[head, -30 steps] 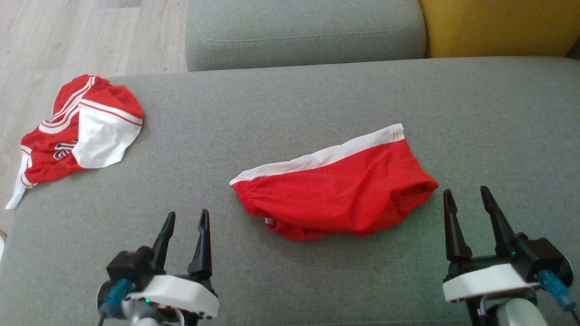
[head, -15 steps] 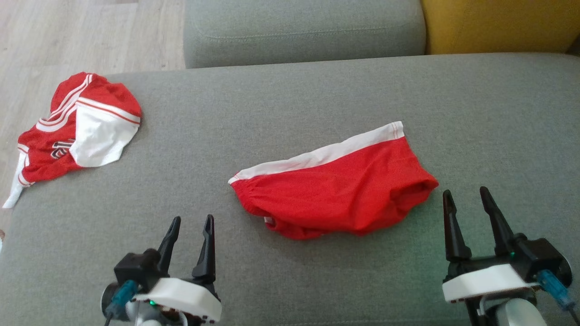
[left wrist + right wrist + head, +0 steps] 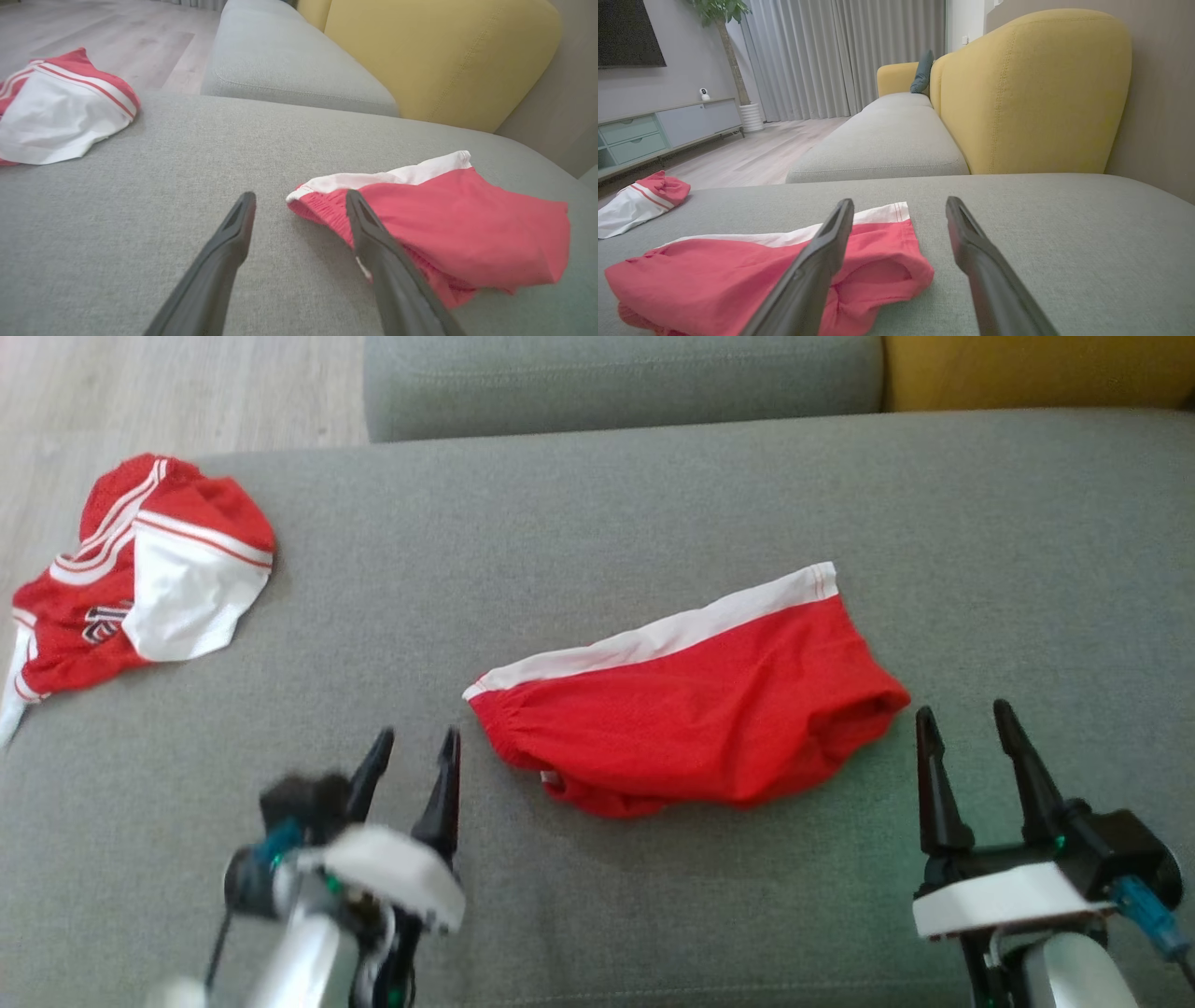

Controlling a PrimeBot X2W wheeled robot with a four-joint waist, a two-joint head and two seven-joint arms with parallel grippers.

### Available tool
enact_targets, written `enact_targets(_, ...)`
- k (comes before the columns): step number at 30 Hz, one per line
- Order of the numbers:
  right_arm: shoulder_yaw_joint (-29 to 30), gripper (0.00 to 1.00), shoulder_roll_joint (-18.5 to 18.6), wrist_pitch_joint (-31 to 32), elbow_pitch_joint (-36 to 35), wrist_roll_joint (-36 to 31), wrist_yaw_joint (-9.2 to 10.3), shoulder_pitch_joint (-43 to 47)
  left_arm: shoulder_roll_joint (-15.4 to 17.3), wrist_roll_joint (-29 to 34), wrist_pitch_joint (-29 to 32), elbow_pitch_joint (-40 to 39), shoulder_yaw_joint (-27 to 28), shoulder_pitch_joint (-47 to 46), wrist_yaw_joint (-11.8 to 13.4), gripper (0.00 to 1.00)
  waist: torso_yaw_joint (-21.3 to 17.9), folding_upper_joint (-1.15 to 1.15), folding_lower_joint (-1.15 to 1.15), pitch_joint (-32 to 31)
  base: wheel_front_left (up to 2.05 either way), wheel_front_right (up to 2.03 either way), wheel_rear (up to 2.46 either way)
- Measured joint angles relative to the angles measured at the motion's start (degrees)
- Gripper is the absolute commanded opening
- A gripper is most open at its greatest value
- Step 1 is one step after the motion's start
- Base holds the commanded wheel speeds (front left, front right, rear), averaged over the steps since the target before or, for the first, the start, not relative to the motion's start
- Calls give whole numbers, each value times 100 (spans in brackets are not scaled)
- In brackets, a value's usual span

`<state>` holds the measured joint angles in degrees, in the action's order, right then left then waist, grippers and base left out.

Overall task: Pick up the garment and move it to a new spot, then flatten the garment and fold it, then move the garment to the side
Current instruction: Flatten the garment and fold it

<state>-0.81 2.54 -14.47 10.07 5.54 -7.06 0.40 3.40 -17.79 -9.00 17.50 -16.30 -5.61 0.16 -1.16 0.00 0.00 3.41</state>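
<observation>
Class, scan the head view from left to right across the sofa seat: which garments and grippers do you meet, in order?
red-and-white jersey → left gripper → red shorts → right gripper

Your left claw (image 3: 417, 737) sits at the lower left of the head view, its two dark fingers (image 3: 439, 798) parted and pointing up, leaning slightly right. Its forearm (image 3: 303, 952) is blurred. Your right claw (image 3: 963, 709) sits at the lower right, jaws likewise parted and empty, above its white wrist housing (image 3: 1004, 901).
</observation>
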Motion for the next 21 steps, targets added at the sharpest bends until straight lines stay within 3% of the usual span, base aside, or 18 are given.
enact_targets(4, -9, 100, 0, 0, -14, 0, 0, -96, -20, -396, 669, 203, -3, -578, 14, 100, 9, 0, 0, 142, 0, 0, 0)
enact_targets(12, -67, 100, 0, 0, -46, 0, 0, -305, -77, -911, 1669, 916, -79, -1553, 282, 100, -74, 0, 1, 520, 0, 0, 0)
enact_targets(21, -24, 100, 0, 0, -82, 0, 0, -470, -115, -1201, 2030, 1277, -183, -1992, 490, 100, -183, 0, 1, 936, 0, 0, 0)
